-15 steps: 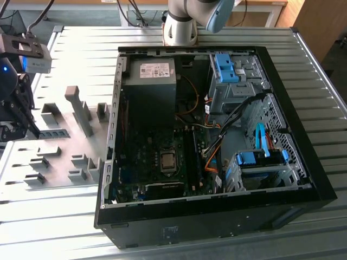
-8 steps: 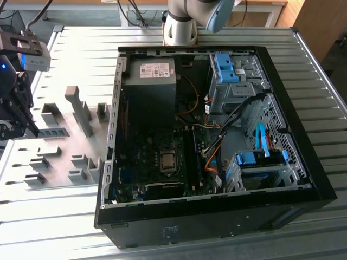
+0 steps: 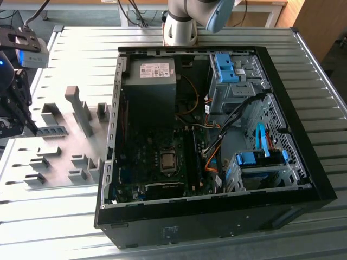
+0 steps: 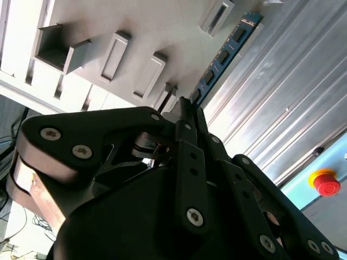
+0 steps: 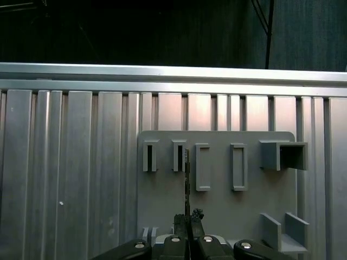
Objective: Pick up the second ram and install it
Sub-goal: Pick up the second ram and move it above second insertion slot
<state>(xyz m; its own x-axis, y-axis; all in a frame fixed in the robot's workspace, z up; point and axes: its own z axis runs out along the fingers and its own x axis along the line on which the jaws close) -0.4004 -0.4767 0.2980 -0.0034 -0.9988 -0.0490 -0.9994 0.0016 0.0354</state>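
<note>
The second ram [image 3: 54,131] is a thin blue-green stick on edge, low over the grey holder plate [image 3: 62,149] at the exterior view's left. My gripper [image 3: 31,128] reaches it from the left, its black fingers closed against the stick's near end. In the second wrist view the ram [image 4: 225,54] runs away from the gripper [image 4: 187,104] with its black chips showing. In the first wrist view the ram [image 5: 187,179] is a thin edge-on line rising from between the gripper [image 5: 187,218]. Whether it still touches the plate, I cannot tell.
The open computer case [image 3: 217,216] lies to the exterior view's right of the plate, with motherboard [image 3: 162,157], power supply [image 3: 150,81] and blue drive latches [image 3: 260,158] inside. Grey holder blocks [image 3: 81,111] stand on the plate. The arm's base [image 3: 181,27] is behind the case.
</note>
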